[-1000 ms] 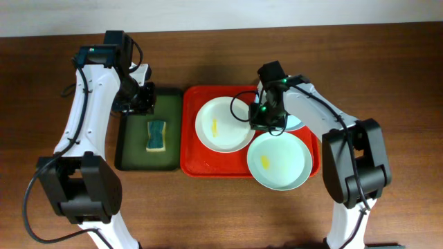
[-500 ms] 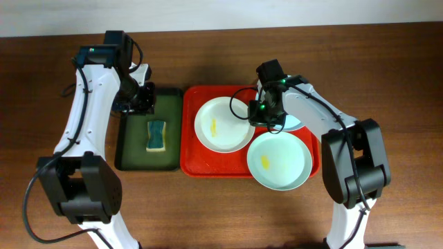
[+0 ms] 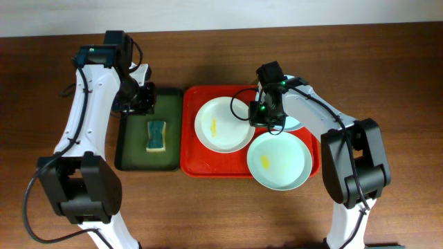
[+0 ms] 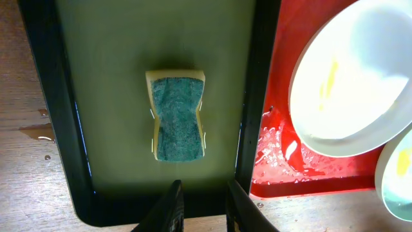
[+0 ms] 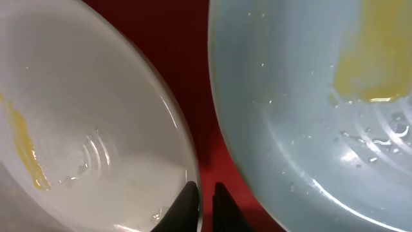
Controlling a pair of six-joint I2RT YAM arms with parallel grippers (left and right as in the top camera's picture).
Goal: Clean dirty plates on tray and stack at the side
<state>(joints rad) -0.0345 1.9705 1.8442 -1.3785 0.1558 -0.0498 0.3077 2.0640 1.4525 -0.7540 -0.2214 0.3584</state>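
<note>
On the red tray (image 3: 190,162) lie a white plate (image 3: 220,124) with a yellow smear, a pale blue-green plate (image 3: 280,162) at the front right with a yellow smear, and a second pale one (image 3: 296,124) mostly hidden under my right arm. My right gripper (image 3: 259,117) sits at the white plate's right rim. In the right wrist view its jaws (image 5: 205,191) are shut on that rim of the white plate (image 5: 77,129), with a pale plate (image 5: 309,122) to the right. My left gripper (image 4: 204,196) hangs slightly open and holds nothing, above the green tray's edge.
A dark green tray (image 3: 131,149) stands left of the red tray (image 4: 283,151) and holds a yellow sponge with a green scouring face (image 4: 178,116). Water drops lie on the red tray and on the wooden table (image 3: 387,69).
My right gripper has closed onto the white plate's rim and moved slightly forward. The left arm has not moved.
</note>
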